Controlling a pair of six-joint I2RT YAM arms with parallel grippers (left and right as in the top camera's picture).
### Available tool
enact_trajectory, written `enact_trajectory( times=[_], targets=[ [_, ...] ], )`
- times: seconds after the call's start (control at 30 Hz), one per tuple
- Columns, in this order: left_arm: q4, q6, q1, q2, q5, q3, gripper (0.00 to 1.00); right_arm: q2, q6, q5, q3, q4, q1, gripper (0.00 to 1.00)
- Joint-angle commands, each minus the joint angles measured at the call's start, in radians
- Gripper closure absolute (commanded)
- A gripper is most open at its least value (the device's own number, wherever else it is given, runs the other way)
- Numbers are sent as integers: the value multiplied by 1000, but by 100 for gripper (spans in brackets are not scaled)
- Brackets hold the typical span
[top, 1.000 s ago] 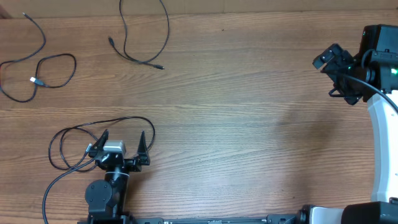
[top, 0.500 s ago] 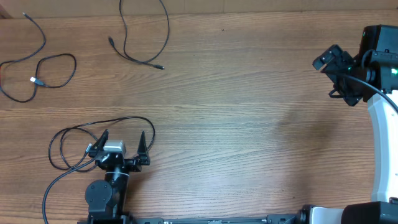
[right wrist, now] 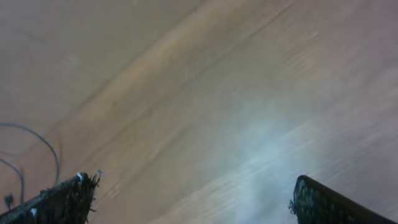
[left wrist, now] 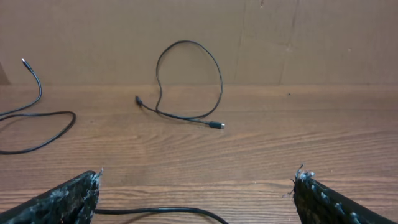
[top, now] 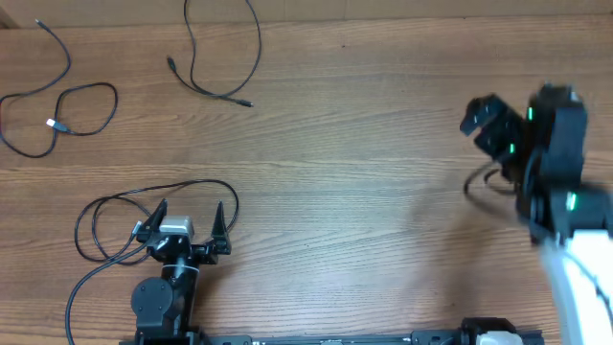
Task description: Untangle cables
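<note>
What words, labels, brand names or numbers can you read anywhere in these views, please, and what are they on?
None can be read. The wooden table, the cables and the left tool carry no lettering; the right arm is motion-blurred and shows no legible marking.

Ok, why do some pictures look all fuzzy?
Overhead view: the black right gripper is smeared with blur; right wrist view: the brown wooden table looks streaky and hazy; left wrist view: sharp, the thin black looped cable is crisp.
</note>
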Motion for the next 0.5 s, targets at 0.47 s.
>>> enact_trajectory(
  times=[0.47],
  targets=[
    [3,8,-2,-8,-11,-9,0,-940,-301,-59,-840,582,-2,0]
  ],
)
